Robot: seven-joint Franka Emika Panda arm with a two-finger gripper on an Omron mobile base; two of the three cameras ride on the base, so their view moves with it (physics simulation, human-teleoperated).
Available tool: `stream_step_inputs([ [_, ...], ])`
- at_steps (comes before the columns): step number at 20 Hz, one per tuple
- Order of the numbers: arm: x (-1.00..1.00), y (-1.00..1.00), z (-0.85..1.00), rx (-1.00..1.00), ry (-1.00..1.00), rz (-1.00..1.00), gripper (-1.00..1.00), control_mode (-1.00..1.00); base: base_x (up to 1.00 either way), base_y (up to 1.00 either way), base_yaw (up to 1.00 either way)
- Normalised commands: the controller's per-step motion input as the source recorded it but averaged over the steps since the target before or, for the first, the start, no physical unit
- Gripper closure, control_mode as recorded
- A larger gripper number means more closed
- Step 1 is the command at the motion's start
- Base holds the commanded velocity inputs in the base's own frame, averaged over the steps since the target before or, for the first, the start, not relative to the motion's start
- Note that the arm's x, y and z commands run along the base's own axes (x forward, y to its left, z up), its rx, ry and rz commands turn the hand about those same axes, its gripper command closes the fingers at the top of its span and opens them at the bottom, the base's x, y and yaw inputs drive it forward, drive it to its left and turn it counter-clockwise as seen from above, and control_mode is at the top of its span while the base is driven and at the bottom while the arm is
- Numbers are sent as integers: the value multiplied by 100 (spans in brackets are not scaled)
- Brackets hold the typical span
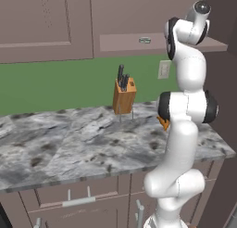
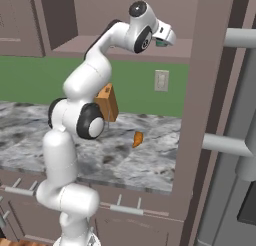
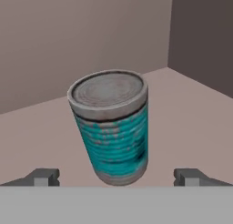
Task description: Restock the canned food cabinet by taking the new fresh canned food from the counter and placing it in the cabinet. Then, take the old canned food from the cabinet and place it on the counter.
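Pincer spread wide, its fingertips flanking, without touching, the upright teal-blue ribbed can with a dark grey top. That can stood with its long axis vertical on the mauve-brown doorless cabinet shelf, near a back corner. Below lay the grey-and-white marbled countertop, with a wooden knife block before a green wall. A flat silvery tin rested on the shelf.

arm raised, hand reaching onto cabinet shelf; knife block and orange object on counter.
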Motion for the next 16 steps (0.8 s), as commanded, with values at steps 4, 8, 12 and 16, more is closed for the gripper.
stream_step_inputs([
  [4, 27, -4, -7, 0, 0, 0, -100, -100, 0, 0, 0],
  [8, 16, -10, -7, 0, 0, 0, -100, -100, 0, 0, 0],
  [12, 13, -11, -8, 0, 0, 0, 100, -100, 0, 0, 0],
  [16, 19, -10, -12, -1, 0, 0, 100, -100, 0, 0, 0],
])
